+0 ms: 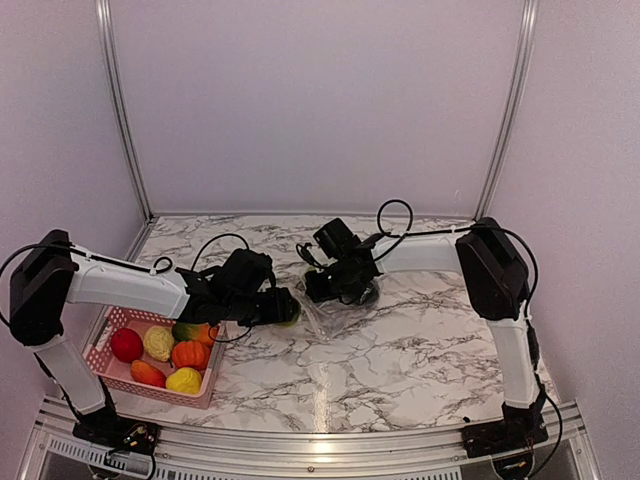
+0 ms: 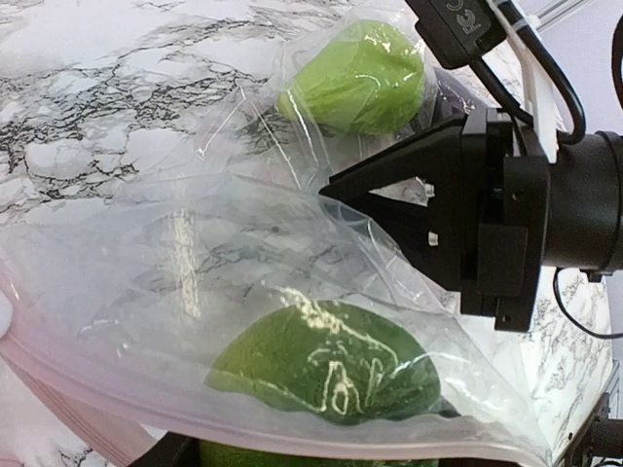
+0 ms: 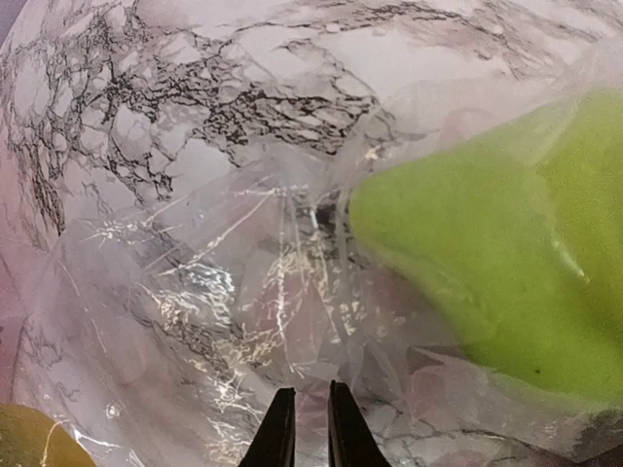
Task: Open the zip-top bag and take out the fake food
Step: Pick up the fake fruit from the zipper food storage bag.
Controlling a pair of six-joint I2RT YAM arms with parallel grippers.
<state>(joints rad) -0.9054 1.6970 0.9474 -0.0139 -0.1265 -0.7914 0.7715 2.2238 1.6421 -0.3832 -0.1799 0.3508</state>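
The right end effector (image 3: 311, 401) was pinched almost shut on the bag (image 2: 195, 243) film. The opening of the left end effector (image 1: 285, 305) could not be determined. One green piece was left bagged on the counter (image 1: 420, 350), the other was held by the left end effector; other fruit (image 1: 126, 344) lay in the basket (image 1: 150, 392).

Clear crinkled bag (image 1: 335, 312) slumped on the table (image 1: 430, 350), light green piece (image 2: 355, 78) inside, dark green piece (image 2: 331, 365) held by left gripper, other food (image 1: 190, 354) in pink basket (image 1: 150, 388).
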